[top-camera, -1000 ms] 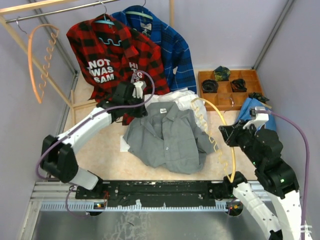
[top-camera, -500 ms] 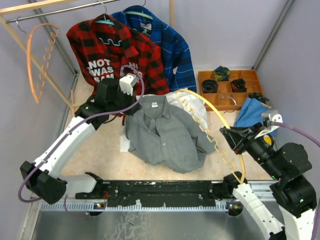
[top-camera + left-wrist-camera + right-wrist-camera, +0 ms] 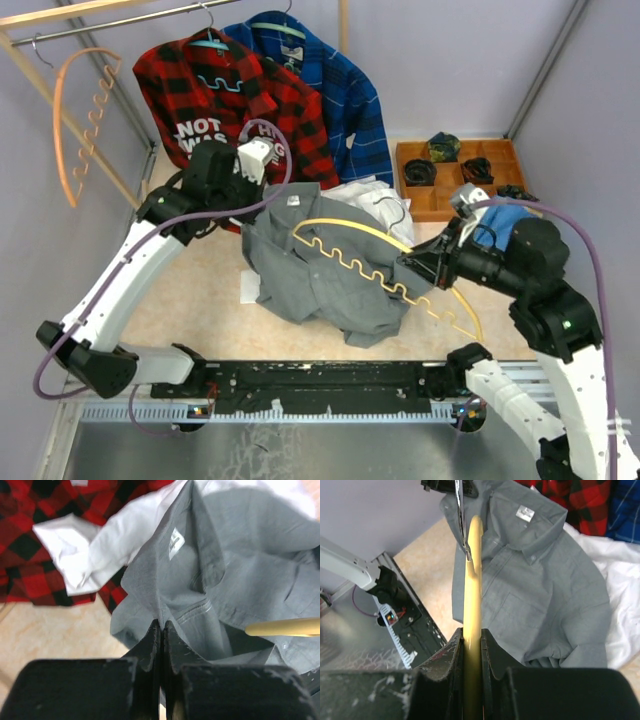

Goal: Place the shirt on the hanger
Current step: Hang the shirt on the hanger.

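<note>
Swung leftward, the hanger (image 3: 472, 580) overlies the shirt (image 3: 310, 285), clamped by the right gripper (image 3: 471, 635); left gripper (image 3: 161, 627) pinches, seemingly, its shoulder.

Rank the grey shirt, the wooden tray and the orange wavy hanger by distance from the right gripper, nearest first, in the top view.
1. Grey shirt, just left of the right gripper, under the pale hanger it grips.
2. Wooden tray, behind the gripper, on the right.
3. Orange wavy hanger, hanging in the far back-left corner.

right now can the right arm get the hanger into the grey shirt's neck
Probably yes: the right gripper holds the hanger just above the shirt, the left gripper pinches it near the collar, nothing lies between.
</note>
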`<state>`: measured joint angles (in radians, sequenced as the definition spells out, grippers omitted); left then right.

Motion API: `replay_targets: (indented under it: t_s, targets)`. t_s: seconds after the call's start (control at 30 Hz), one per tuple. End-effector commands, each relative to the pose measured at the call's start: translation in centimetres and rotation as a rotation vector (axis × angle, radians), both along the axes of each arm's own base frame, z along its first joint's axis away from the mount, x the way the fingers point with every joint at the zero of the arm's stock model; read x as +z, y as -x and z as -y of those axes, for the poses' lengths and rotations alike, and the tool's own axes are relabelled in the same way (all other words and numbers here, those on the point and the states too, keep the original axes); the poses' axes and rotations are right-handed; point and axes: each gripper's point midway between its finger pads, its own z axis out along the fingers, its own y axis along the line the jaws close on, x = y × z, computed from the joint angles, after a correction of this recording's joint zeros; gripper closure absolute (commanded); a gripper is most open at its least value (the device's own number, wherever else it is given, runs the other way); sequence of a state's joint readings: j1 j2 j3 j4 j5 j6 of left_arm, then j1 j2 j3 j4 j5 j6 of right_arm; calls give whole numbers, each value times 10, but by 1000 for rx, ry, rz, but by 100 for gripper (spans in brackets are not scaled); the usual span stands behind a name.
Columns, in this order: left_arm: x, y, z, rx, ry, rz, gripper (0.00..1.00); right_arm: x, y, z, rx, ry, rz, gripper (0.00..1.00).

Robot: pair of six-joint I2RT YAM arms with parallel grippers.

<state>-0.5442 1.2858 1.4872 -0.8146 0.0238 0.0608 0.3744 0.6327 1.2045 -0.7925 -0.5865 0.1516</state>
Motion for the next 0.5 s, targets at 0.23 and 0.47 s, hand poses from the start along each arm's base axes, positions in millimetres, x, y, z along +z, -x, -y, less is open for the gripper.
replay_targets:
  t_s: [0.23,0.47]
  targets:
    - [-37,15,-54,237,-271,-135,100,-20,-31,-27,89,-48,-4,100]
    - [-8,22,-19,76,-228,-3,100,-11,-49,-45,140,-91,91,100]
